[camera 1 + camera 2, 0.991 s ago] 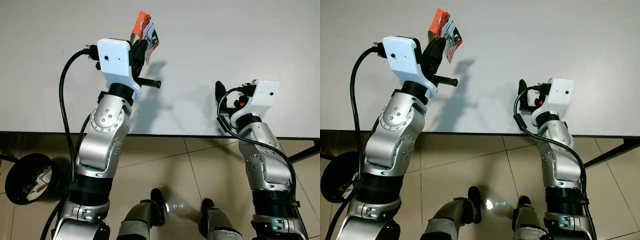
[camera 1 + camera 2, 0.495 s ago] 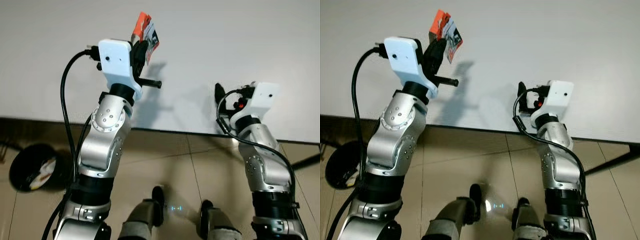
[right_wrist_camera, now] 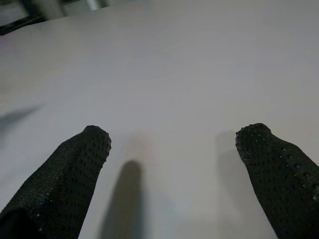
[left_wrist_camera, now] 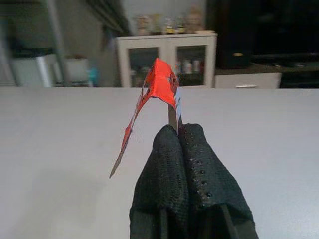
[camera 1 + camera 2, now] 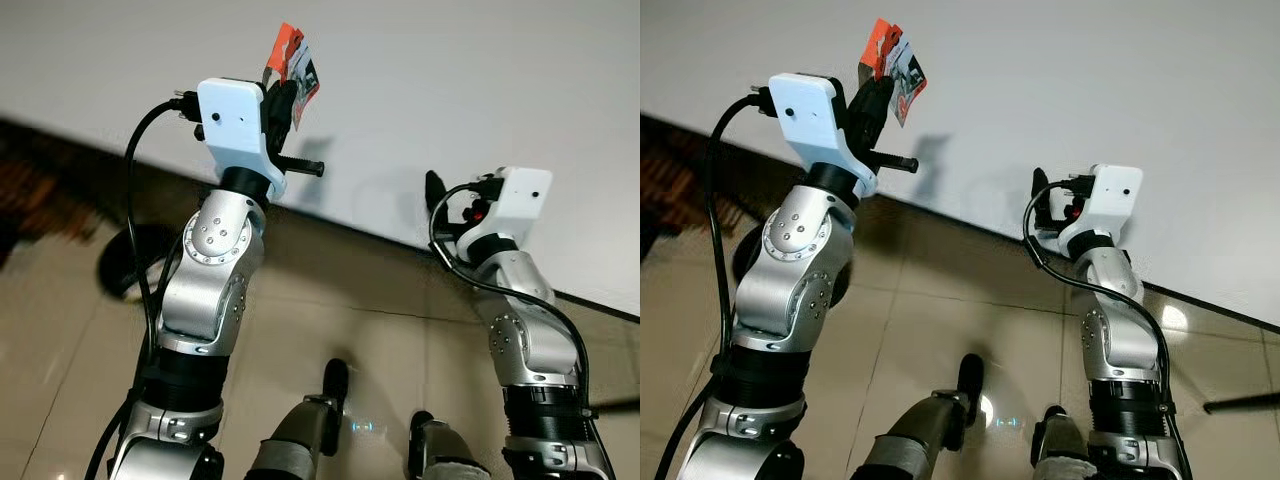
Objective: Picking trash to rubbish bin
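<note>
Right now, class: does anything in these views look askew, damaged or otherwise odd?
The wrapper pinched in the left gripper is crumpled and bent, sticking up above the white table. The right gripper hangs open over the table. Nothing is spilled.

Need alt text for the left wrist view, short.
Two black fingers of the left gripper pressed together, pinching a crumpled red wrapper above a white table. A blurred white cabinet stands behind.
</note>
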Robot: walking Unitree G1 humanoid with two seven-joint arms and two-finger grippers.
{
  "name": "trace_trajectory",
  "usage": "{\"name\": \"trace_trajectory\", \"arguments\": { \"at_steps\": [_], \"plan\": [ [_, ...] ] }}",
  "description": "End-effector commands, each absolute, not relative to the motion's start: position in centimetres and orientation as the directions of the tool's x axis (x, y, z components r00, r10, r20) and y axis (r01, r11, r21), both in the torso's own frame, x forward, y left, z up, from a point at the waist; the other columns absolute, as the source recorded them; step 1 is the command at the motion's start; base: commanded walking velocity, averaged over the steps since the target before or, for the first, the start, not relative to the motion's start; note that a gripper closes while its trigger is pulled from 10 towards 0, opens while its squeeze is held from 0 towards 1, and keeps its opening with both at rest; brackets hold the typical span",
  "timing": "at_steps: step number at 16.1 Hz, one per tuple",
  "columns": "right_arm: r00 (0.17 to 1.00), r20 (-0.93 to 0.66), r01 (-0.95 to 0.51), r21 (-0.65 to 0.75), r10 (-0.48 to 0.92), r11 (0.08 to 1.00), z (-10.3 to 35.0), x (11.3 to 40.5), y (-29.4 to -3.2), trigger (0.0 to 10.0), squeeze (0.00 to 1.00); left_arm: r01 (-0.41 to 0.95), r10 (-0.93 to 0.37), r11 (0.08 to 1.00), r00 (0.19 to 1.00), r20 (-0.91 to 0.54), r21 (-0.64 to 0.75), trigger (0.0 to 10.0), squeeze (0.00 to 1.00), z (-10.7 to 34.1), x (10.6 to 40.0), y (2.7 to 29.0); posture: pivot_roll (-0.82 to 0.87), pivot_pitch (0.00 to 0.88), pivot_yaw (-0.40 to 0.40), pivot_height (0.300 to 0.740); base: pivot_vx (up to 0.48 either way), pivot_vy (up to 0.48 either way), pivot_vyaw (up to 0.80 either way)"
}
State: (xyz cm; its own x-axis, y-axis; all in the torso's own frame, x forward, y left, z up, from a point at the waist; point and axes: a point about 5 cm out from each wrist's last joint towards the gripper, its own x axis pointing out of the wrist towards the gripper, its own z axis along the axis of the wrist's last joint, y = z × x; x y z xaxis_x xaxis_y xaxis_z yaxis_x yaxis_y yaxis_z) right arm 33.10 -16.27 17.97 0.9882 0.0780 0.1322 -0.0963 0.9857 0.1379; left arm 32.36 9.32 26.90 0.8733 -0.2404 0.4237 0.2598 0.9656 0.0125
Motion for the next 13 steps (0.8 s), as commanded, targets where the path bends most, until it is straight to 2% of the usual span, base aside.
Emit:
{"name": "trace_trajectory", "arguments": {
  "at_steps": [1,12,13],
  "plan": [
    [0.993,0.063,-0.107,0.147,0.099,0.983,16.3,32.8,-15.8,10.0,0.00,0.247,-0.230,0.969,0.875,0.426,0.016,10.0,0.00,26.8,32.4,9.7,0.02,0.294,0.155,0.740,0.000,0.000,0.80],
    [0.990,0.048,-0.142,0.147,0.136,0.979,15.9,32.4,-15.3,10.0,0.00,0.228,-0.201,0.973,0.898,0.390,-0.024,10.0,0.00,25.8,32.5,9.8,0.01,0.308,0.148,0.740,0.000,0.000,0.80],
    [0.990,0.041,-0.141,0.168,0.136,0.976,15.8,32.3,-15.2,10.0,0.00,0.223,-0.200,0.975,0.908,0.369,-0.019,10.0,0.00,25.1,32.6,10.0,0.01,0.309,0.149,0.740,0.000,0.000,0.00]
  ]
}}
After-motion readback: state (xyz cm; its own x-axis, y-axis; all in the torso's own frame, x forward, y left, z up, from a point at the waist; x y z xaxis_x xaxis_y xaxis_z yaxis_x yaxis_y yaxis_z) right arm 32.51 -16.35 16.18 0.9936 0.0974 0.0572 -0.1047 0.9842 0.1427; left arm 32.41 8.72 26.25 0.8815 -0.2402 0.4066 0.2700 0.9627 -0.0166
